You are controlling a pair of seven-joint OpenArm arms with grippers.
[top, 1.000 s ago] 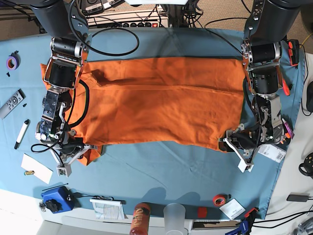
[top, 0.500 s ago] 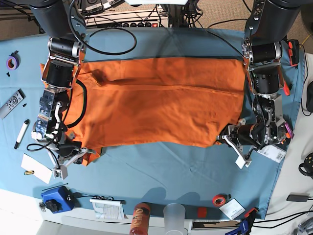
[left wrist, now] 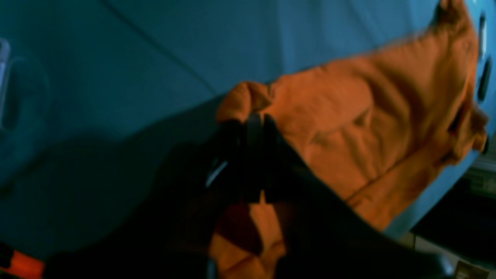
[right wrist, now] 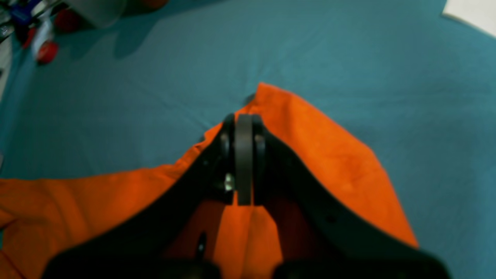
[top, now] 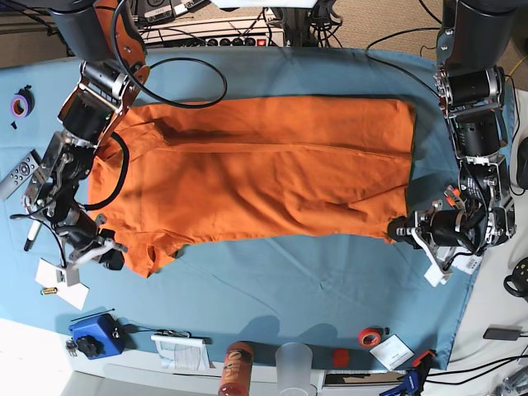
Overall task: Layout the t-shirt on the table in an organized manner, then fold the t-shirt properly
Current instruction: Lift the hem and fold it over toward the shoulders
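Note:
The orange t-shirt (top: 264, 173) lies spread wide across the blue-teal table (top: 272, 289), with a sleeve flap hanging at its lower left. My right gripper (top: 115, 252), at the left of the base view, is shut on the shirt's lower-left corner (right wrist: 310, 155); its closed fingertips (right wrist: 243, 120) pinch the cloth. My left gripper (top: 400, 227), at the right of the base view, is shut on the lower-right corner (left wrist: 348, 128); the fingertips (left wrist: 250, 122) are dark and blurred.
On the left lie a remote (top: 18, 173), a marker (top: 33, 235), a purple tape roll (top: 21, 105) and white paper (top: 62, 272). Along the front edge are a blue device (top: 95, 337), a can (top: 235, 367), a plastic cup (top: 294, 363) and an orange-red tape roll (top: 371, 337).
Both grippers have moved outward with the shirt's lower corners, the right toward the table's left side and the left toward its right side. The shirt is stretched wider.

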